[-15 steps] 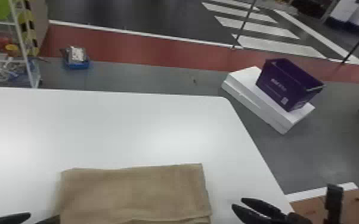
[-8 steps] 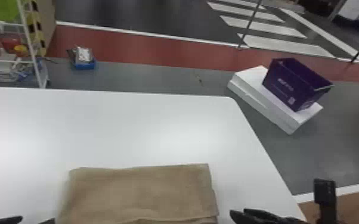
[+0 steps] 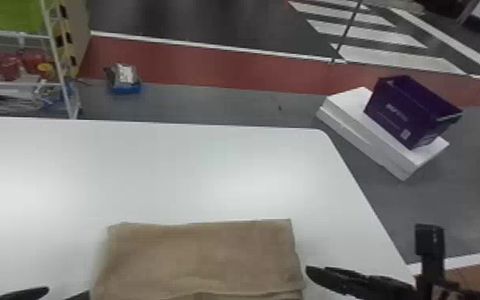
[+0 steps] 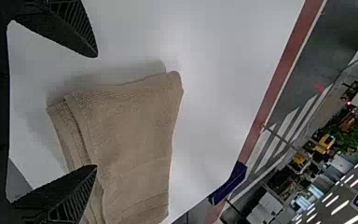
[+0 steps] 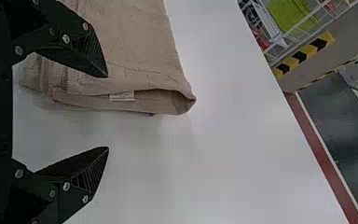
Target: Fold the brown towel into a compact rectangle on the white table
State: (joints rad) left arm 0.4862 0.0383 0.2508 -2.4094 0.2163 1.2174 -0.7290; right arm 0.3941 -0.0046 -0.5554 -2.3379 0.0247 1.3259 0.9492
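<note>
We see the head view's bottom edge crop the brown towel [image 3: 203, 255] and left gripper [image 3: 68, 292]. Both it and the right gripper [image 3: 311, 274] flank the towel, fingers [image 5: 81, 44] spread wide, holding nothing.

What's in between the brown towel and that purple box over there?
From the brown towel, the head view shows white table first, then grey floor past its edge, then the white stack that the purple box stands on.

From the head, I look forward and down over the tabletop [image 3: 171, 171] to the floor [image 3: 211, 104] beyond. My wrist views sit closer, turned sideways — the left wrist view angles toward the purple box [image 3: 406, 109], the right wrist view toward the rack [image 5: 286, 35]. All three share the brown towel [image 3: 199, 255].
</note>
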